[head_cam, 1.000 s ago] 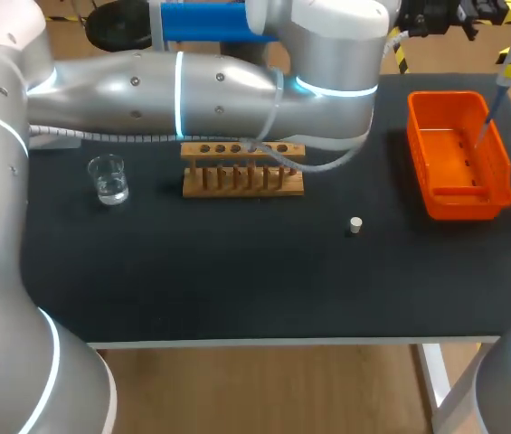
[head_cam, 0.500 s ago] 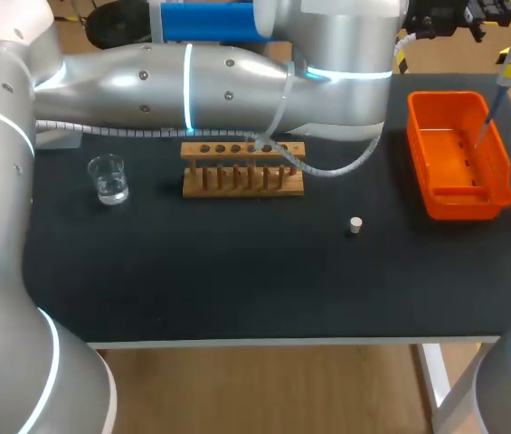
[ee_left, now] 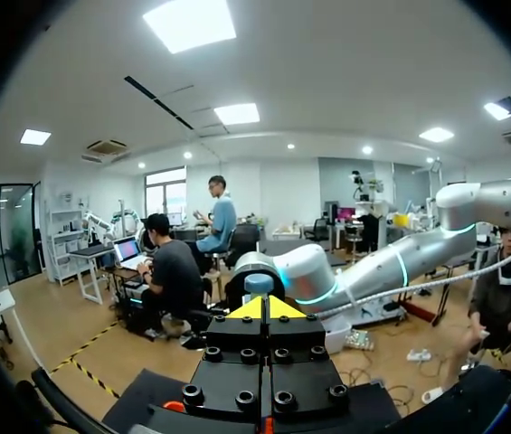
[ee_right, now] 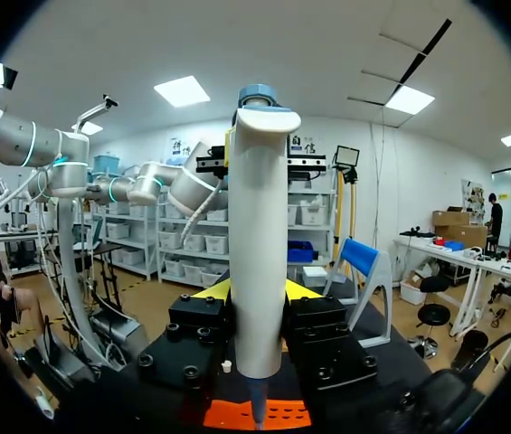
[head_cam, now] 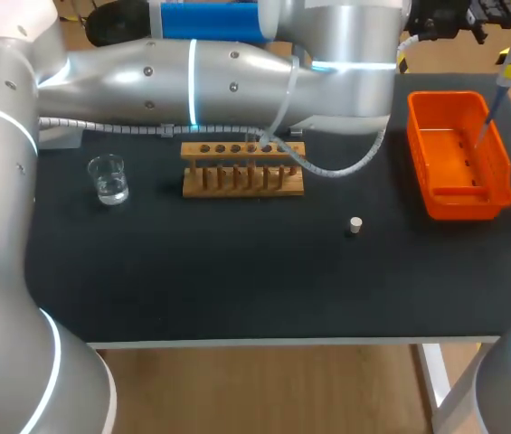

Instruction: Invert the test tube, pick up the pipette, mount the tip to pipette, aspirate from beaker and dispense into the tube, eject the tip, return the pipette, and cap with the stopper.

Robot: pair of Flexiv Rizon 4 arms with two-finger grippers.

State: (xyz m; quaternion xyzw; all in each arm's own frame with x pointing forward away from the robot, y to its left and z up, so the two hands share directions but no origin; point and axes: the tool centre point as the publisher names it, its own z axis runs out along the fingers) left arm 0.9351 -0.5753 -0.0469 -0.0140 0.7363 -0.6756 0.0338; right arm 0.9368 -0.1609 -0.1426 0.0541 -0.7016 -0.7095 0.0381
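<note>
Right gripper (ee_right: 257, 294) is being clamped on the white plastic pipette with a blue cap (ee_right: 257, 235). Yellow tips of the left gripper (ee_left: 264, 307) are being pressed together on nothing. The black table (head_cam: 237, 280) is being spanned at its back by the silver left arm (head_cam: 192, 81). The orange plastic bin (head_cam: 461, 206) is sitting below the pipette's thin tip. Also on the table are the wooden tube rack (head_cam: 242, 181), the clear glass beaker (head_cam: 108, 178) well to its left, and the small white stopper (head_cam: 355, 225), lying alone.

Black table (head_cam: 237, 289) bears a wooden rack (head_cam: 242, 179), upright, with a row of holes along its top, set toward the far edge near the middle, and an open orange bin (head_cam: 461, 204) well apart from it at the right end.
</note>
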